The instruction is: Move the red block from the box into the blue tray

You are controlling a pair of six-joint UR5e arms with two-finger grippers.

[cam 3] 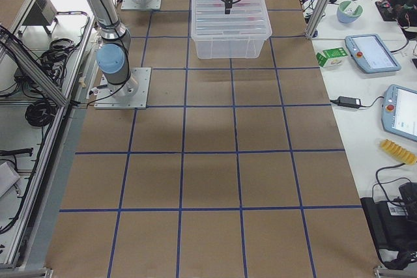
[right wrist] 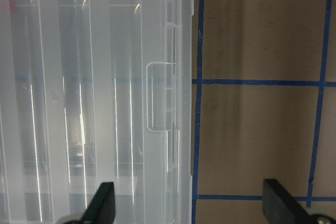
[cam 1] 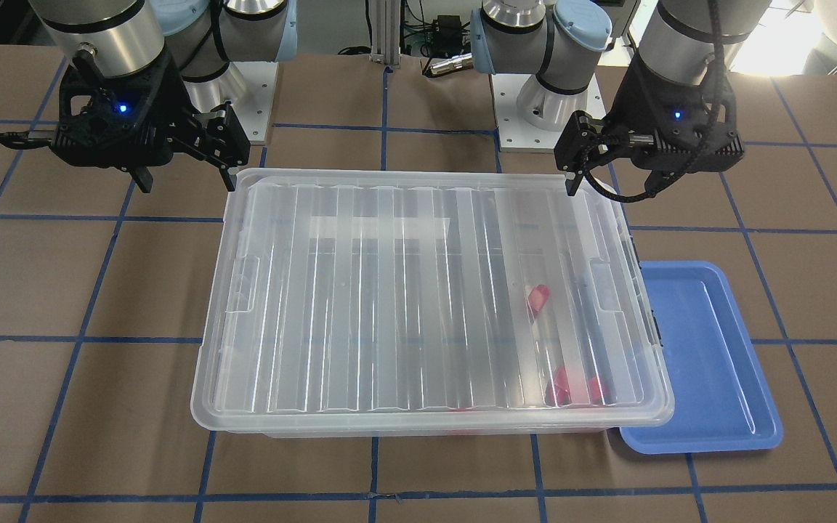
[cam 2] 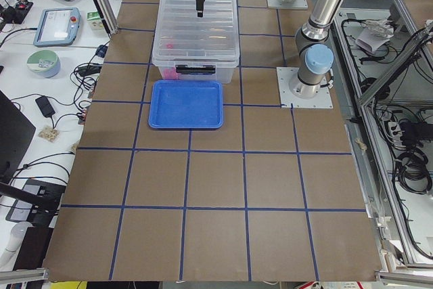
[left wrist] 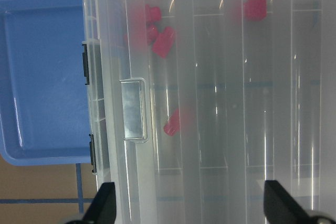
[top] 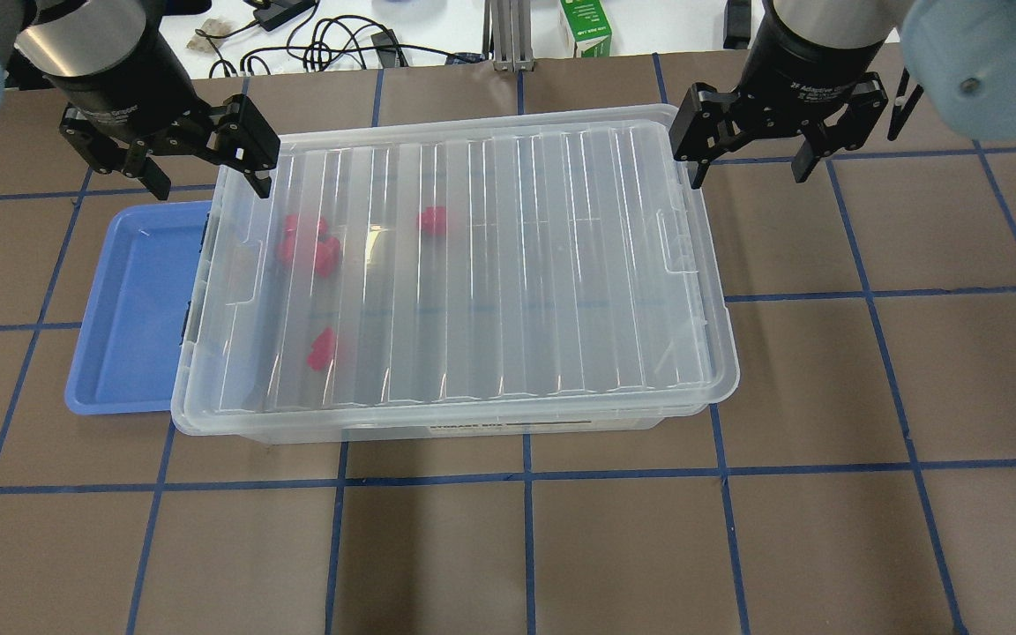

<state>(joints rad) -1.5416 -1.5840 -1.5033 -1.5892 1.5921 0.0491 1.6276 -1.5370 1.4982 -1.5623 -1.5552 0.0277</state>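
The box (top: 490, 265), a clear bin, stands mid-table with its ribbed lid on. Several red blocks (top: 307, 242) show blurred through the lid, at the end nearest the blue tray (top: 133, 309); they also show in the front view (cam 1: 537, 298) and the left wrist view (left wrist: 164, 40). The blue tray is empty and lies against that end of the box. My left gripper (top: 206, 176) is open and empty above that end's lid edge (left wrist: 131, 108). My right gripper (top: 750, 168) is open and empty above the opposite lid edge (right wrist: 163, 98).
The table is brown board with a blue tape grid. The two arm bases (cam 1: 535, 109) stand behind the box on my side. A green carton (top: 585, 26) and cables lie on the bench beyond the table. Tablets and small items sit on side benches (cam 3: 371, 53).
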